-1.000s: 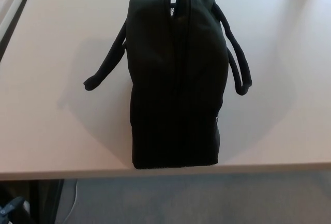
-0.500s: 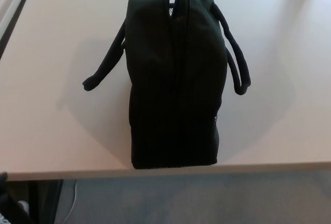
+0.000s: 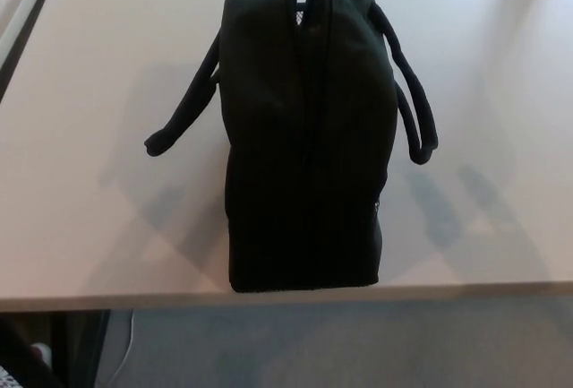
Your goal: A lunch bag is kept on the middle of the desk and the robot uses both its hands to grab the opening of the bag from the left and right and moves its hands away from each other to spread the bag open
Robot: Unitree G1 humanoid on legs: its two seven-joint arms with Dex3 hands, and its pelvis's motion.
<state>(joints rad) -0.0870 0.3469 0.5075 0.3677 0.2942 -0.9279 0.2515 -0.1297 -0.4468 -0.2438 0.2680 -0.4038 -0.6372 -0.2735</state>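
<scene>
A black lunch bag [image 3: 304, 137] stands upright in the middle of the pale desk [image 3: 107, 92], its near end at the front edge. The zipper opening [image 3: 307, 12] runs along the top away from me and gapes slightly at the far end. One carry handle [image 3: 183, 106] droops to the left and the other handle [image 3: 414, 101] to the right. Neither hand shows. A dark shape [image 3: 20, 352] sits in the bottom left corner, below the desk edge; I cannot tell what it is.
The desk's front edge [image 3: 286, 297] crosses the lower picture, with grey floor [image 3: 358, 343] below it. A dark strip [image 3: 22, 34] runs along the desk's left side. Soft shadows [image 3: 448, 204] lie on the desk on both sides of the bag.
New faint shadows have appeared on the desk left and right of the bag. The dark shape in the bottom left corner has grown. The bag has not moved.
</scene>
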